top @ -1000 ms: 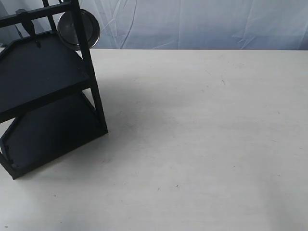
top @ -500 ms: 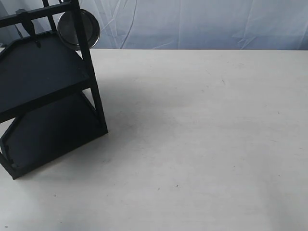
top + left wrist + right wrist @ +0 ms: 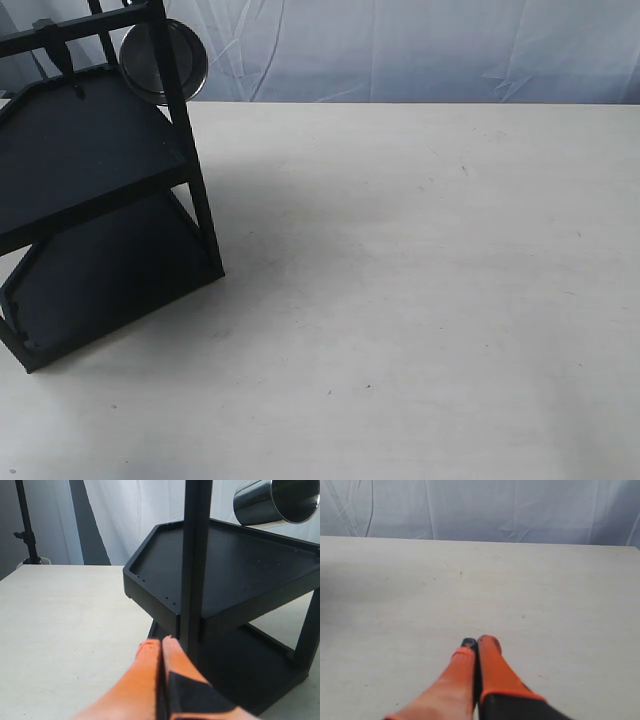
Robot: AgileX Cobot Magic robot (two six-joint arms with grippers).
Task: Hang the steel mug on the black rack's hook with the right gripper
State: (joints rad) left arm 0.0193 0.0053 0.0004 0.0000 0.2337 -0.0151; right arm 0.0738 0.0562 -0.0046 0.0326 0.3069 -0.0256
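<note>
A pale tabletop (image 3: 420, 300) fills most of the exterior view, with a creased white curtain (image 3: 420, 50) behind it. We see the black rack (image 3: 100, 200) standing at the left side of the tabletop, both flat shelves bare. The steel mug (image 3: 163, 60) hangs at the rack's upper right corner, its open mouth facing the exterior camera; in the left wrist view the mug (image 3: 275, 501) hangs tilted above the upper shelf. We find the left gripper (image 3: 161, 647) just beside a rack post, jaws clenched on nothing. The right gripper (image 3: 476, 642) sits over bare tabletop, jaws likewise clenched and holding nothing
</note>
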